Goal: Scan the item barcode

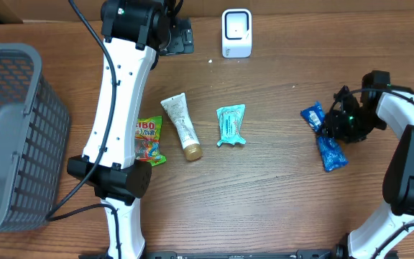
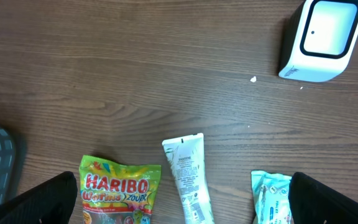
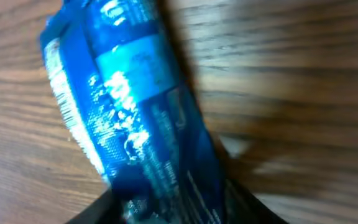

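Observation:
A blue snack packet (image 1: 331,153) lies on the wooden table at the right. My right gripper (image 1: 334,128) is down on its middle. In the right wrist view the blue packet (image 3: 135,106) fills the blurred picture, and the right gripper (image 3: 173,208) has a dark finger closing in on each side of it. The white barcode scanner (image 1: 236,32) stands at the back centre, also in the left wrist view as the scanner (image 2: 321,40). My left gripper (image 1: 177,36) hovers high beside it, open and empty, its fingertips (image 2: 36,202) wide apart.
A Haribo bag (image 1: 148,140), a white tube (image 1: 181,126) and a teal packet (image 1: 231,125) lie in a row mid-table. A grey mesh basket (image 1: 13,137) stands at the left edge. The left arm (image 1: 117,108) stretches over the table's left half.

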`<action>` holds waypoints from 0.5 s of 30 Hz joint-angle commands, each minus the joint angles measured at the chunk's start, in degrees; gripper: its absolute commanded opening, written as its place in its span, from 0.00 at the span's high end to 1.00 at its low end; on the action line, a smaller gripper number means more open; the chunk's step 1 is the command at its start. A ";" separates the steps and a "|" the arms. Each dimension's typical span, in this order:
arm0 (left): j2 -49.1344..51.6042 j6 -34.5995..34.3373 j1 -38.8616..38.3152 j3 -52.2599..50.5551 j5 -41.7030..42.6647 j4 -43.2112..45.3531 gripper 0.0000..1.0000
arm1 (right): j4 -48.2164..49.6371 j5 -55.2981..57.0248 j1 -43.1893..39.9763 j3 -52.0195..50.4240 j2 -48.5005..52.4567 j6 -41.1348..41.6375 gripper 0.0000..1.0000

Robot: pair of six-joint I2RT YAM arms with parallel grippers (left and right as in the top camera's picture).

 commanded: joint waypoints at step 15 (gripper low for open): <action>-0.20 0.66 -0.02 0.22 -0.81 0.11 0.00 | 7.39 -14.67 4.61 -2.73 -0.55 16.11 0.35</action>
